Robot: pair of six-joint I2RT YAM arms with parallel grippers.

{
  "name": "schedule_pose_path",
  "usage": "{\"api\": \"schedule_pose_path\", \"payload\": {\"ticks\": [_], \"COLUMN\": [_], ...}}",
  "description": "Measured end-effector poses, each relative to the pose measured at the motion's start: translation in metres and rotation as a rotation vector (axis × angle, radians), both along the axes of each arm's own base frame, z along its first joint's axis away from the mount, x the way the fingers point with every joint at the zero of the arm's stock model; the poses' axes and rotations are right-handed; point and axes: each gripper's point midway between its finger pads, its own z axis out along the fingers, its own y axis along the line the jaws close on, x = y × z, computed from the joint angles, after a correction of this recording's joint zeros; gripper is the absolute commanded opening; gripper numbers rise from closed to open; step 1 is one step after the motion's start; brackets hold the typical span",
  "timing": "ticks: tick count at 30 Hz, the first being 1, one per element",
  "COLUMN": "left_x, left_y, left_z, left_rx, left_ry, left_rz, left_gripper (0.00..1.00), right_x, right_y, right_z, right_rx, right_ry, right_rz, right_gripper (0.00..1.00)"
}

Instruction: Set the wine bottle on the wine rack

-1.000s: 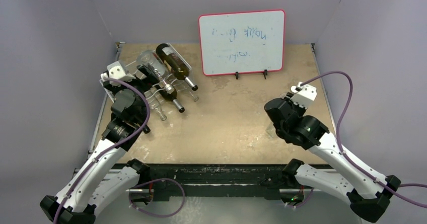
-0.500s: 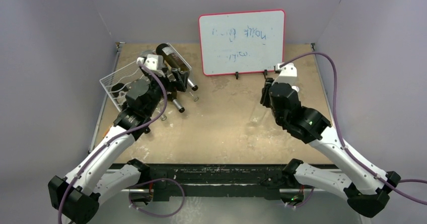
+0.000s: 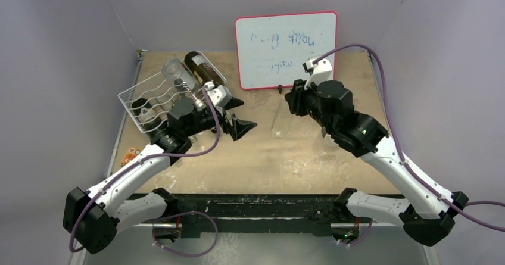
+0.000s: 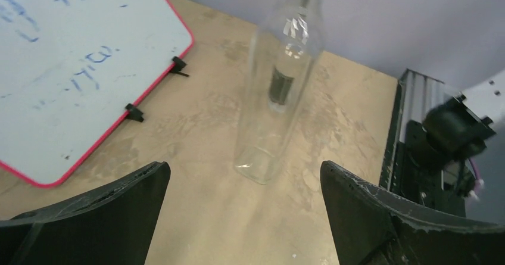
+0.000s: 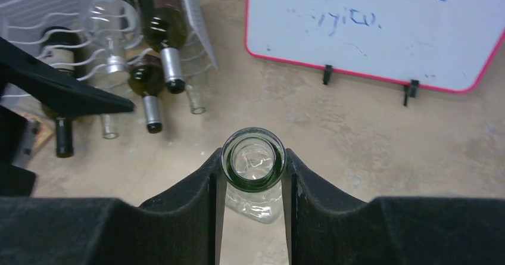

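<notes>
A clear glass wine bottle (image 3: pixel 278 124) hangs slightly tilted in the air over the middle of the table. My right gripper (image 3: pixel 292 102) is shut on its neck from the side. In the right wrist view the bottle's open mouth (image 5: pixel 253 159) sits pinched between the two fingers (image 5: pixel 196 187). My left gripper (image 3: pixel 246 115) hangs open just left of the bottle and points at it. The left wrist view shows the bottle (image 4: pixel 280 92) ahead of the wide-apart fingers (image 4: pixel 381 217), untouched by them. The white wine rack (image 3: pixel 140 93) stands at the back left, behind my left arm.
Several bottles lie in the rack (image 5: pixel 36 24), among them a dark one (image 3: pixel 205 73) and a clear one (image 3: pixel 174 71), with necks pointing toward the table's middle. A red-framed whiteboard (image 3: pixel 286 49) stands at the back centre. A small orange item (image 3: pixel 130 156) lies by the left edge.
My left arm has swung away from the rack to the right, jaws open, up to the clear bottle. My right gripper has moved left and toward the whiteboard, staying shut.
</notes>
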Motion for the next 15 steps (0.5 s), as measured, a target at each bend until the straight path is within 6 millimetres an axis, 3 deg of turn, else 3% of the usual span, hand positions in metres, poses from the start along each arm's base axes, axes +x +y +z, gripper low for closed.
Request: {"api": "schedule_pose_path", "payload": {"ticks": [6,12,15], "left_x": [-0.020,-0.016,-0.012], "left_y": [-0.016,-0.021,-0.020], "left_z": [-0.009,-0.036,-0.037], "left_rx": [0.032,0.053,0.053], "left_ry": [-0.030,-0.012,-0.013], "left_rz": [-0.094,-0.056,-0.033], "left_gripper": [0.97,0.98,0.98], "right_x": [-0.005,-0.011,-0.015], "right_y": [0.027,0.052,0.061], "right_z": [0.036,0.057,0.060], "right_rx": [0.083,0.142,0.159], "right_ry": [-0.041,-0.057,-0.051], "right_rz": [0.132,0.255,0.307], "right_gripper": [0.00,0.00,0.00]}}
